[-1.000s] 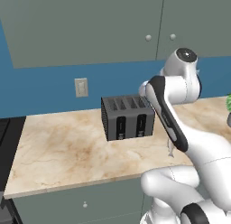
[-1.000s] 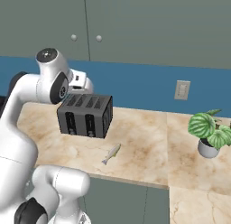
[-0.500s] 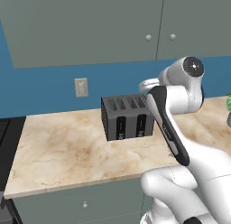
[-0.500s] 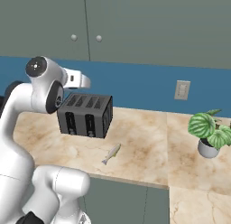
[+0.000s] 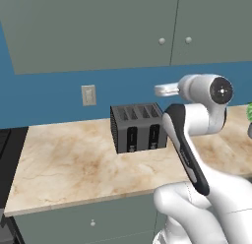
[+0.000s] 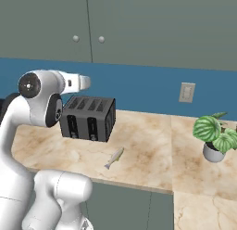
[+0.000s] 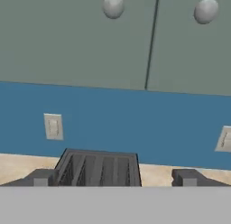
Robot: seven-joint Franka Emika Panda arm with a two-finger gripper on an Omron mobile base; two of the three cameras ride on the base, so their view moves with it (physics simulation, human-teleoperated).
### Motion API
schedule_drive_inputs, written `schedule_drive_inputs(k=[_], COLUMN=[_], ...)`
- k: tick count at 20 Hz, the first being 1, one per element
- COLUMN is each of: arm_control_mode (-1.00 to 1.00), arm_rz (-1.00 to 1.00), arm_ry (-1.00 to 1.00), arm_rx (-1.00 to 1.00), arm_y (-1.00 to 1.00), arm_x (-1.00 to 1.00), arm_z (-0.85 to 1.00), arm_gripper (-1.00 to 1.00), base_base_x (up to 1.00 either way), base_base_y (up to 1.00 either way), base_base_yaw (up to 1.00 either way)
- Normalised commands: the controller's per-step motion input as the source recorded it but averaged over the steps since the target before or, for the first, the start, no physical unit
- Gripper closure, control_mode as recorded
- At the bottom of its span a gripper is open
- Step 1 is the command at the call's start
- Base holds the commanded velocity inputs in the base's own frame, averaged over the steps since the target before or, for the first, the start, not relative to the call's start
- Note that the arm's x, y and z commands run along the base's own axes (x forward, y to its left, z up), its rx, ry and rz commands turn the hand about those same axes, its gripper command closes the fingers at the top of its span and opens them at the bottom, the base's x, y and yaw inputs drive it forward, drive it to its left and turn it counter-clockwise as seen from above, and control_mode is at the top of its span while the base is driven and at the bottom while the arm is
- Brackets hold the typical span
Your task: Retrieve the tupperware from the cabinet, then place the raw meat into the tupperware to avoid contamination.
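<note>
The open claw [image 7: 113,178] faces the shut cabinet [image 7: 76,42], knobs [image 7: 113,5] at twelve o'clock; the raw meat [image 6: 114,157] lies on the worktop [image 6: 148,145]. A misaligned reach could clip the toaster [image 7: 98,168] below.

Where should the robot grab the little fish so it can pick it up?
Probably across the middle of the fish, coming straight down from above. It lies flat and slim on the counter, apart from the toaster, so there is room around it, and its narrow body should fit between the gripper's open jaws better than the thin tail.
</note>
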Motion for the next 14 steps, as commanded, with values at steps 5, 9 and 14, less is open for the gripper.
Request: schedule_drive_inputs(k=[5,9,14], arm_control_mode=[-1.00,-1.00,-1.00], arm_rz=[0.00,0.01,0.01], arm_ry=[-0.24,-0.22,-0.22], arm_rx=[0.01,0.02,0.03], arm_y=[0.00,-0.03,-0.06], arm_x=[-0.08,-0.15,-0.20], arm_z=[0.34,0.29,0.18], arm_gripper=[-1.00,-1.00,-1.00], base_base_x=[0.00,0.00,0.00], base_base_y=[0.00,0.00,0.00], base_base_yaw=[0.00,0.00,0.00])
